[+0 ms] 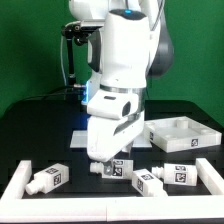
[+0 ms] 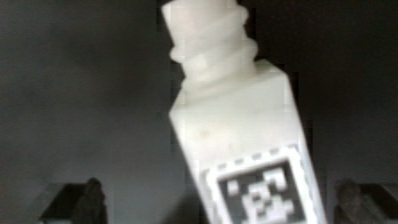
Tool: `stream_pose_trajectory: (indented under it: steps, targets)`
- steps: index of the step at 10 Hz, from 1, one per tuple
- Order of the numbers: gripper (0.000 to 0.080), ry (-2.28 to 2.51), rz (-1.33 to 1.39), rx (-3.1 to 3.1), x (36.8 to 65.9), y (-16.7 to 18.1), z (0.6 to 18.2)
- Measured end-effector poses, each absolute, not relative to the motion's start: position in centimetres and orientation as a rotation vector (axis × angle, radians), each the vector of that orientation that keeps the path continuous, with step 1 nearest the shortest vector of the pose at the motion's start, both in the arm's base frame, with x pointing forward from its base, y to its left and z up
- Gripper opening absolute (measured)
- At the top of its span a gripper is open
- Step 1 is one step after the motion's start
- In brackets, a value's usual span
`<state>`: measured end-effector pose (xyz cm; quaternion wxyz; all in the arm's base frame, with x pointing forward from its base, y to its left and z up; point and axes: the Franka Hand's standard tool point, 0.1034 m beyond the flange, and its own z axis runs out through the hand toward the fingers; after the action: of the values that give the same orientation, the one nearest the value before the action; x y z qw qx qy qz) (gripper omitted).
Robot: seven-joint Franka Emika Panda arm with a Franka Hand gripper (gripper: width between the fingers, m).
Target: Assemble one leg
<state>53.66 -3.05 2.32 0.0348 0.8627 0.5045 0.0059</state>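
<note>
A white leg (image 2: 235,110) fills the wrist view, its threaded round stub pointing away and its tagged blocky end between my fingers. My gripper (image 2: 219,205) is open, with its two dark fingers (image 2: 75,200) standing apart from the leg on either side. In the exterior view the gripper (image 1: 101,167) is down at the table over this leg (image 1: 116,169). Three more legs lie in the front row: one at the exterior view's left (image 1: 46,179) and two at its right (image 1: 148,181) (image 1: 181,172).
The large white square tray-like part (image 1: 183,133) lies at the exterior view's right, behind the legs. A white raised rail (image 1: 15,187) borders the front of the black table and wraps both front corners. A green backdrop stands behind.
</note>
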Motion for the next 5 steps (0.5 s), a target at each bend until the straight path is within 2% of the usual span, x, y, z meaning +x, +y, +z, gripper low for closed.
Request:
stream_pose_trajectory:
  steps: [1,3,5]
  targets:
    - [0.0650,1.556,0.002,2.662,53.47,-3.59,1.27]
    - [0.0650,1.560,-0.003,2.664,53.35,-3.47,0.92]
    - [0.0388,1.560,-0.004,2.664,53.33,-3.46,0.90]
